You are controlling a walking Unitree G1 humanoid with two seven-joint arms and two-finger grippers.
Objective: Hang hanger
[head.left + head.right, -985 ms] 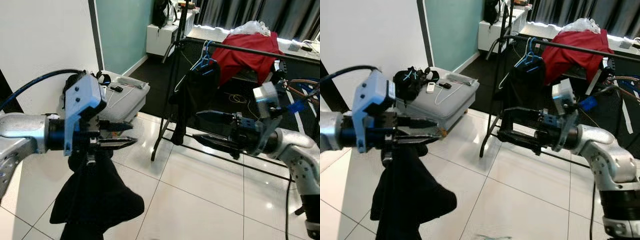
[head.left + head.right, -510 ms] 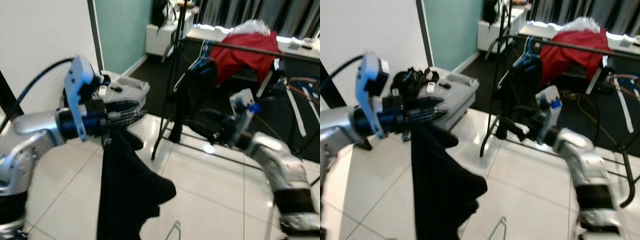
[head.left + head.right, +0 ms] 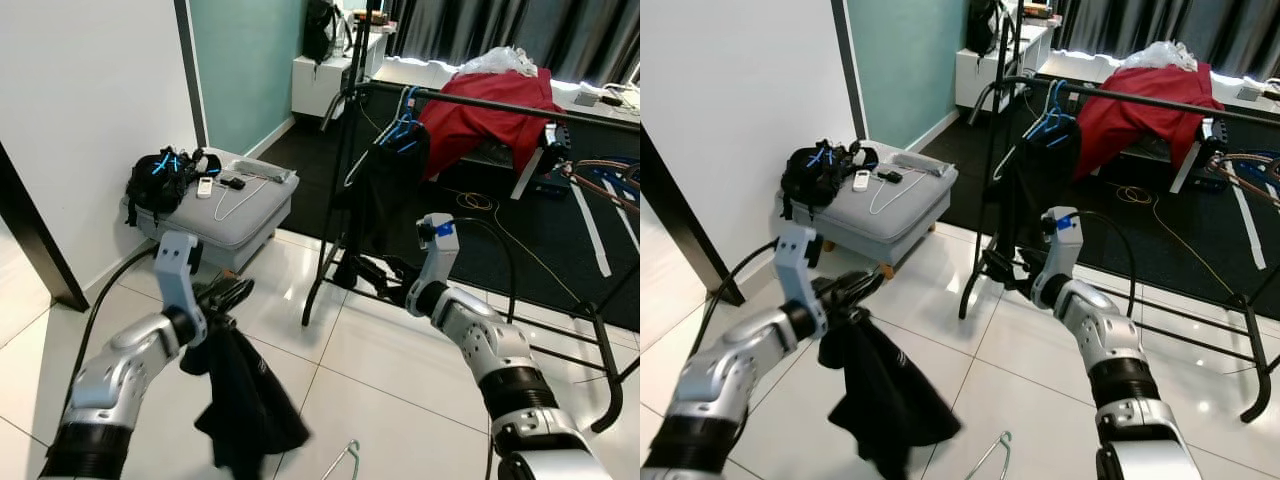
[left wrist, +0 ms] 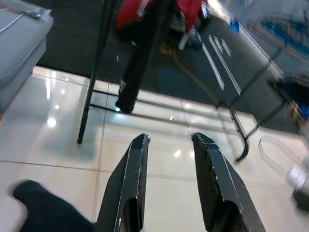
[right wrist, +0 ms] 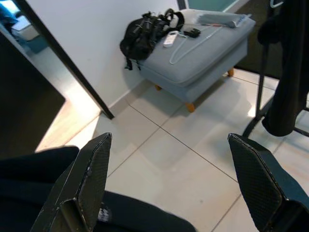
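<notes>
Left eye view: left hand (image 3: 228,296) at lower left of frame, a black garment (image 3: 243,400) draped from it toward the tiled floor; whether the fingers actually pinch the cloth cannot be told here. Loose hanger (image 3: 343,462) lying on the floor at bottom centre, just beside the garment's hem, well apart from the clothes rail (image 3: 480,100) across the upper right — so not hung, probably meant to be picked up. Right hand (image 3: 372,268) reaching low toward the rail's foot at centre frame, fingers dark against dark cloth. Blue hangers (image 3: 403,122) already on the rail, one carrying a dark coat (image 3: 385,195); red cloth (image 3: 478,110) lying behind the bar. Right eye view: grey ottoman (image 3: 902,201) at left centre serving as a catch-all, holding a black backpack (image 3: 818,166), a remote and a cable. Left wrist view: two fingers (image 4: 133,183) parted, bare tile between them, dark cloth at lower left corner beside, not between. Right wrist view: fingers (image 5: 89,179) spread wide, released, nothing held; garment folds along the bottom edge, ottoman beyond.
</notes>
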